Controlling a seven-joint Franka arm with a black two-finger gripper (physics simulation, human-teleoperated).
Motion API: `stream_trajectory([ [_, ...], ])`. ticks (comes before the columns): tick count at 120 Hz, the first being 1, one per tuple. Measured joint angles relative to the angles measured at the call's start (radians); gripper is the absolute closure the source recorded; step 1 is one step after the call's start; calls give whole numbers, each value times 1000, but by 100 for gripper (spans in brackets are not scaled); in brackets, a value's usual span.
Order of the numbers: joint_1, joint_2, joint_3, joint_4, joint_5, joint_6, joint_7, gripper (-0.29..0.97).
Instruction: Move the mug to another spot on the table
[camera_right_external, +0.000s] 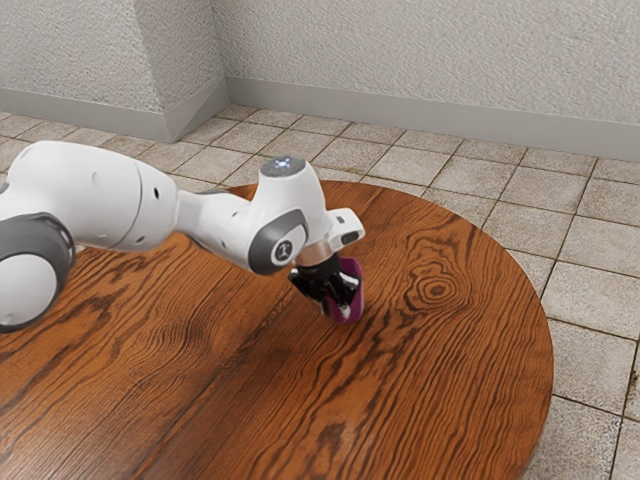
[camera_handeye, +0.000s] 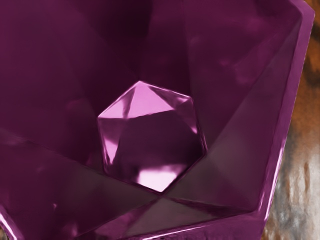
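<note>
Evidently the grasp-or-lift stage: gripper (camera_right_external: 327, 287) sits right against the mug (camera_right_external: 350, 290), which is near the middle of the round wooden table (camera_right_external: 450, 330), on the side of the gripper toward the exterior view's right. Mug is purple and looks tilted, not upright. Wrist view looks straight down into the mug's faceted inside (camera_handeye: 150, 135), with a strip of table (camera_handeye: 300, 190) past its rim. Cannot tell whether the gripper is clamped on the mug or merely around its rim; black hardware and dark mug merge there. Also unclear: whether the mug's base touches the wood or hangs just above it, and where the handle sits. Judgement: next move needs a confirmed hold, then a lift clear of the wood and a carry toward open table.
</note>
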Motion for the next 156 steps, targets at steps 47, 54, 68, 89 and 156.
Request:
stream_trajectory([
  [47,-55,-205,104,-233,50,5,-35,60],
  [54,-56,-225,115,-261,60,5,-41,60],
  [68,-56,-256,125,-302,70,6,-51,60],
  [89,-54,-298,159,-348,91,6,-65,60],
  [156,-45,-304,195,-402,80,7,-56,17],
])
